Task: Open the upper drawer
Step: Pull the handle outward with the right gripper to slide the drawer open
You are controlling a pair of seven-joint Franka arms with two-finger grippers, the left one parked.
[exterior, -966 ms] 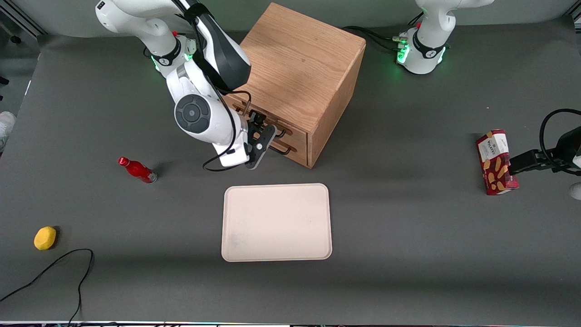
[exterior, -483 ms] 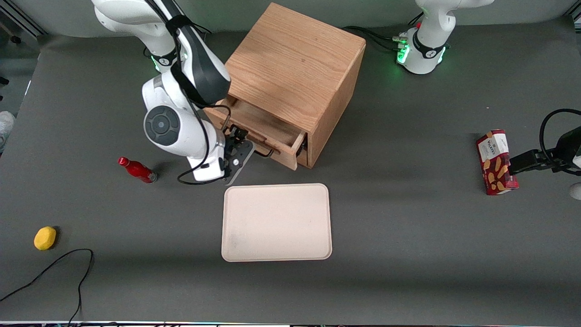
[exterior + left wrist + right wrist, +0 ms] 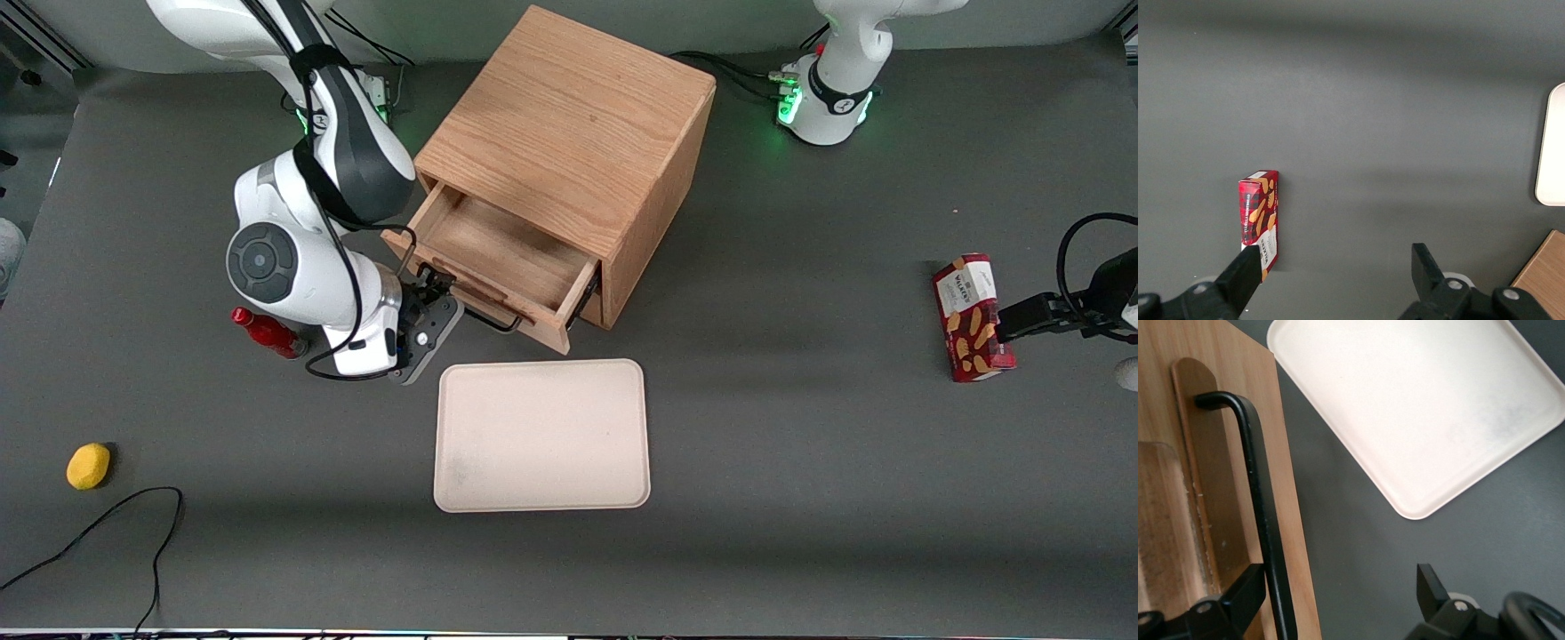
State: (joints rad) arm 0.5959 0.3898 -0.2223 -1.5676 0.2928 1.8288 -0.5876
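Note:
The wooden cube cabinet (image 3: 578, 133) stands at the middle of the table. Its upper drawer (image 3: 498, 258) is pulled well out toward the front camera, and its inside is bare wood. The thin black wire handle (image 3: 487, 317) sits on the drawer front. My right gripper (image 3: 434, 309) is at the end of that handle toward the working arm. In the right wrist view the gripper (image 3: 1338, 583) is open. The handle (image 3: 1261, 507) runs close against one finger, and the other finger is far off over the grey table. The lower drawer is mostly hidden under the upper one.
A cream tray (image 3: 542, 436) lies just nearer the front camera than the drawer and shows in the right wrist view (image 3: 1425, 407). A red bottle (image 3: 267, 333) lies close beside my wrist. A yellow fruit (image 3: 88, 466), a black cable (image 3: 107, 524) and a cookie box (image 3: 972, 317) lie farther out.
The upper drawer went from closed to well pulled out. My gripper moved with the handle toward the front camera and the working arm's end.

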